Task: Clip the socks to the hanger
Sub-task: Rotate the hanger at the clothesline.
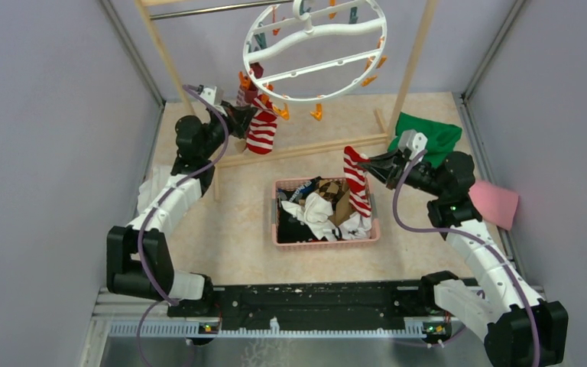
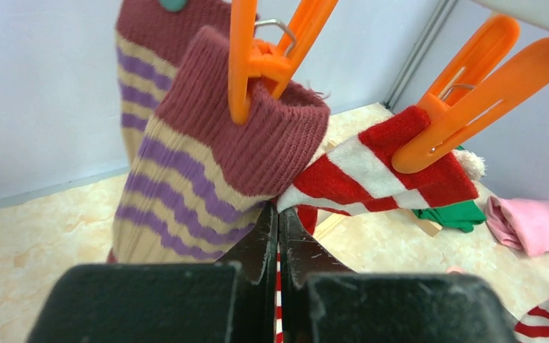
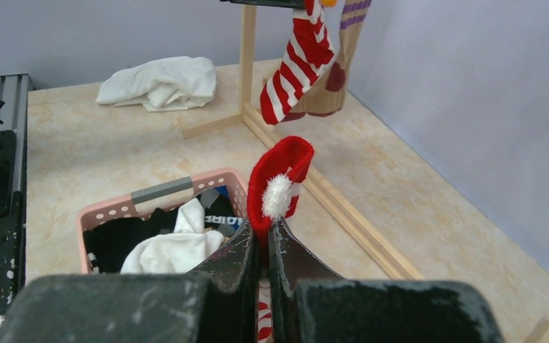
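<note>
Nearest the arm bases, a pink basket point(image 1: 325, 243) sat mid-table, heaped with socks point(image 1: 317, 212) in white, black and brown argyle, too tangled to count. Just past its far right corner, the right gripper point(image 3: 264, 239) was clamped on a loose red-and-white sock point(image 3: 280, 179) by its red cuff, a white pompom showing above the fingers. From overhead the sock's foot dangled across the basket's right side and covered part of the heap. A pink cloth point(image 1: 495, 202) lay by the right wall, and a green cloth point(image 1: 436, 136) farther back was partly covered by that arm's wrist. Opposite, a crumpled white cloth point(image 1: 149, 191) was half hidden under the left arm. Beyond the basket ran the base rail of the wooden rack point(image 1: 306, 149). Above it, the left gripper point(image 2: 279, 236) was up at the low left rim of the hanger point(image 1: 306, 30), jaws pressed tight together just below socks pegged there: a tan and maroon striped sock point(image 2: 193, 179) on one orange peg point(image 2: 257, 57) and a clipped red-and-white sock point(image 2: 379, 171) on the next. Whether those jaws pinched any fabric could not be made out. Farthest back, the white ring hung from the rack's metal rod point(image 1: 199, 11), its top and hook cut off by the frame's edge, orange and teal pegs spaced around it.
</note>
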{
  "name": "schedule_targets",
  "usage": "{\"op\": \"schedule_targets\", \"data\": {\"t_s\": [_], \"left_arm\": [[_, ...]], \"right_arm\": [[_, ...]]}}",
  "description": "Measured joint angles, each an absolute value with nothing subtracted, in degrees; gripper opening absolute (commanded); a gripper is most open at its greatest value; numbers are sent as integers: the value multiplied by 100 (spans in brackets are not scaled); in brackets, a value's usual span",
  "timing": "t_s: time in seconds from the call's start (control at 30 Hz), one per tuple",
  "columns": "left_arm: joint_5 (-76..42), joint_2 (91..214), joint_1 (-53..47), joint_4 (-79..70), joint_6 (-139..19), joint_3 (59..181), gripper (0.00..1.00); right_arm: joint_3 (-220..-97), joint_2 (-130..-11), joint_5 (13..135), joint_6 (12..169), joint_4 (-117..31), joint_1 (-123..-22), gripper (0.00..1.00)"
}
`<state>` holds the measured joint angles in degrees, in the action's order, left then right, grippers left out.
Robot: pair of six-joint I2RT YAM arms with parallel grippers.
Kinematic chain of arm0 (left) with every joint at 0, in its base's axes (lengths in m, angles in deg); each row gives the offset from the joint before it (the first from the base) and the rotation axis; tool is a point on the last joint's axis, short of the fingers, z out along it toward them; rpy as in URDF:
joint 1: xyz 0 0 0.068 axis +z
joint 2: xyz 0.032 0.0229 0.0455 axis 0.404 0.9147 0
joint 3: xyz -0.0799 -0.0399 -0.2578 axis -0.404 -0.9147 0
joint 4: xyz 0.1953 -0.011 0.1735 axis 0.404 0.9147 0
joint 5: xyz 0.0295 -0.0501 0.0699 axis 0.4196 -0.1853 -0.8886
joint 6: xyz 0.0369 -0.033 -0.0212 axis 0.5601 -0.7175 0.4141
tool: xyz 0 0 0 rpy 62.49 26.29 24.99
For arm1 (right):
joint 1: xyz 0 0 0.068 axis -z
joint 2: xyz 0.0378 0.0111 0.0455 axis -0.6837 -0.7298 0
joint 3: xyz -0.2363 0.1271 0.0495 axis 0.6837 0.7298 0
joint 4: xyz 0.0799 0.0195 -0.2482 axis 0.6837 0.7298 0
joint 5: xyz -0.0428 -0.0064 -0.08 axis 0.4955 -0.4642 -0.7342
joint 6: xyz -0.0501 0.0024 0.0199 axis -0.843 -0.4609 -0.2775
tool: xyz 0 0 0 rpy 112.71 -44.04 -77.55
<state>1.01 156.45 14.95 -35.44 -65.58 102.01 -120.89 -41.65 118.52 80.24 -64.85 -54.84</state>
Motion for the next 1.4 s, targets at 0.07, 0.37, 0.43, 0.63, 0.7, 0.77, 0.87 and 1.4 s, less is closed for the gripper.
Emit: {"op": "schedule_targets", "data": {"t_s": [0.07, 0.37, 0.43, 0.63, 0.7, 0.77, 0.87, 1.4], "left_arm": [[121, 15682, 1573, -3522, -6586, 10240, 0], [197, 15905, 1748, -3356, -6746, 10542, 0], [195, 15962, 1768, -3353, -6813, 10612, 1], [189, 16222, 1790, -3297, -7073, 10839, 1], [108, 16290, 1792, -3137, -7124, 10946, 1], [36, 16336, 1796, -3012, -7172, 11038, 1], [22, 16343, 1814, -2938, -7277, 11066, 6], [232, 15726, 1818, -2755, -8044, 10789, 53]], "right_arm": [[-12058, -4163, 11874, 8068, -6559, -5484, 0], [-11899, -4145, 12005, 8282, -6754, -5484, 0], [-11896, -4145, 12027, 8350, -6804, -5484, 0], [-11866, -4134, 12086, 8514, -6872, -5484, 0], [-11866, -4134, 12101, 8542, -6900, -5484, 0], [-11866, -4134, 12107, 8560, -6918, -5486, 0], [-11866, -4134, 12123, 8593, -6949, -5484, 0], [-11794, -4139, 12147, 8665, -7067, -5490, 0]]}}
